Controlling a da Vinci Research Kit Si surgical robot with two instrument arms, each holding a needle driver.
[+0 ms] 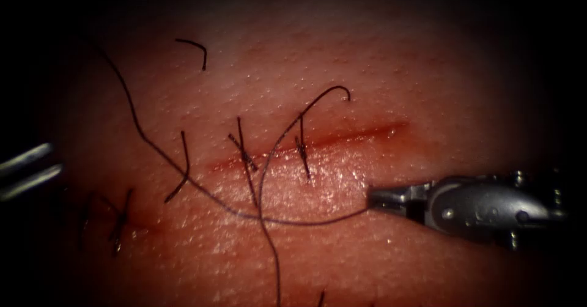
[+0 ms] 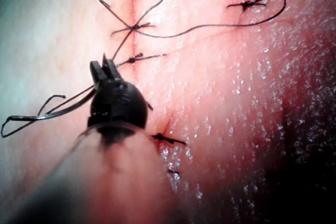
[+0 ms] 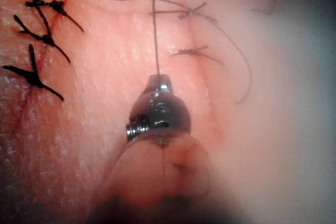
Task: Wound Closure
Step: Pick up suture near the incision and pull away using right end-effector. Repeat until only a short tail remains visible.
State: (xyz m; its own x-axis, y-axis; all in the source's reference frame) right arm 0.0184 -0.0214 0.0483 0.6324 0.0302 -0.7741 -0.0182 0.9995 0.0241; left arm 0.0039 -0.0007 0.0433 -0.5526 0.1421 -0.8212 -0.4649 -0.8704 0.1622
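The cut (image 1: 342, 136) runs across the tissue (image 1: 391, 264), with red fluid along it. Two knotted stitches (image 1: 246, 158) (image 1: 302, 150) cross it. My right tool (image 1: 371, 198) lies just below the cut's right part, jaws shut on the long dark thread (image 1: 263, 218). The thread runs left from its tip, then climbs far up to the left. In the right wrist view the right tool (image 3: 159, 81) pinches the same thread (image 3: 155, 30). My left tool (image 1: 56, 159) waits at the left edge, jaws open and holding nothing; it (image 2: 103, 65) hovers over the stitched line.
A third stitch (image 1: 119, 224) sits lower left. A loose cut end of thread (image 1: 197, 47) lies above the cut. One stitch's long tail (image 1: 330, 90) curls upward. Another strand (image 1: 272, 258) hangs toward the lower edge. Which thread end carries the needle I cannot tell.
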